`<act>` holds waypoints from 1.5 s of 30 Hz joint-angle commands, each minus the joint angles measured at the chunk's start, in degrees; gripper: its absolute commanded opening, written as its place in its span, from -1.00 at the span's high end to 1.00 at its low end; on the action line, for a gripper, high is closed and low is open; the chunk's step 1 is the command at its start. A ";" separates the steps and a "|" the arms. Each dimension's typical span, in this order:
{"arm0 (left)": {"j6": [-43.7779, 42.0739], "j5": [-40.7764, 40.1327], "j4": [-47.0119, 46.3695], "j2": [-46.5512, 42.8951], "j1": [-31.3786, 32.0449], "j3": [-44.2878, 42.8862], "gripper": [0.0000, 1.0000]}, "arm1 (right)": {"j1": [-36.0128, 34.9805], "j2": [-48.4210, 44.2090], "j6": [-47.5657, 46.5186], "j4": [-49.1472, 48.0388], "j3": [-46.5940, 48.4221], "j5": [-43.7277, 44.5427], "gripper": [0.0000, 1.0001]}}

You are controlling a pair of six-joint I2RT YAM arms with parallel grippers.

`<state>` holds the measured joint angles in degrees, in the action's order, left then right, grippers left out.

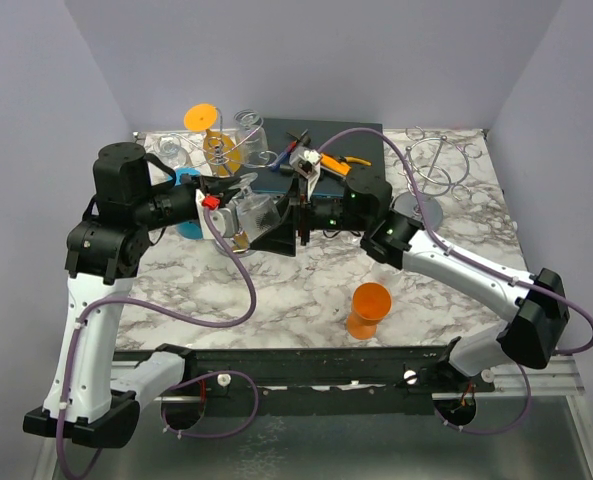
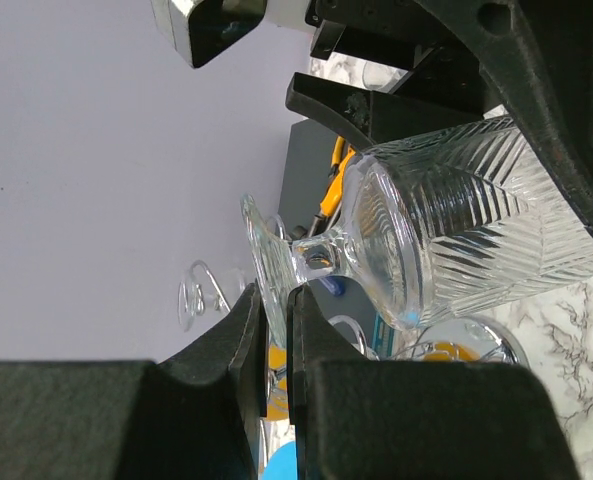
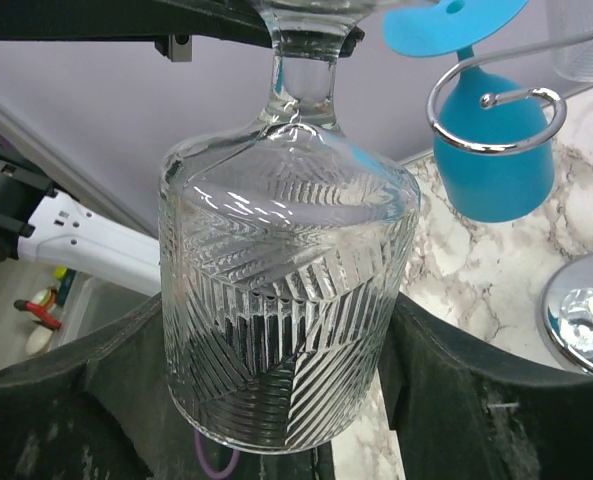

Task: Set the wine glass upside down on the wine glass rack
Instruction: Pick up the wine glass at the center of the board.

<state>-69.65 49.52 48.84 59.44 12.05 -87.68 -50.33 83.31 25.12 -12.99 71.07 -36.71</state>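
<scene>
Spanning your view: marble tabletop [image 1: 276, 290]; wine glass rack [image 1: 226, 140] at back left; right end effector [image 3: 281, 400] clamped around the bowl of the clear wine glass [image 3: 286, 290], held upside down in the air near the rack; left end effector [image 2: 281, 300] pinching its foot.

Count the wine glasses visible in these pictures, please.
6: a clear glass held between the left gripper and right gripper; an orange glass standing on the table; a yellow-orange glass, a blue glass and two clear glasses on the back-left rack. More may hide there.
</scene>
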 commanded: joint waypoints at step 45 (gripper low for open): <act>26.10 -24.29 1.46 1.21 0.08 -6.67 -0.57 | -0.30 8.54 -5.37 -21.04 -4.53 15.16 0.58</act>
<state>-46.61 31.86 49.56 58.43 12.08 -93.41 -50.52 90.11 20.67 -26.17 63.37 -21.96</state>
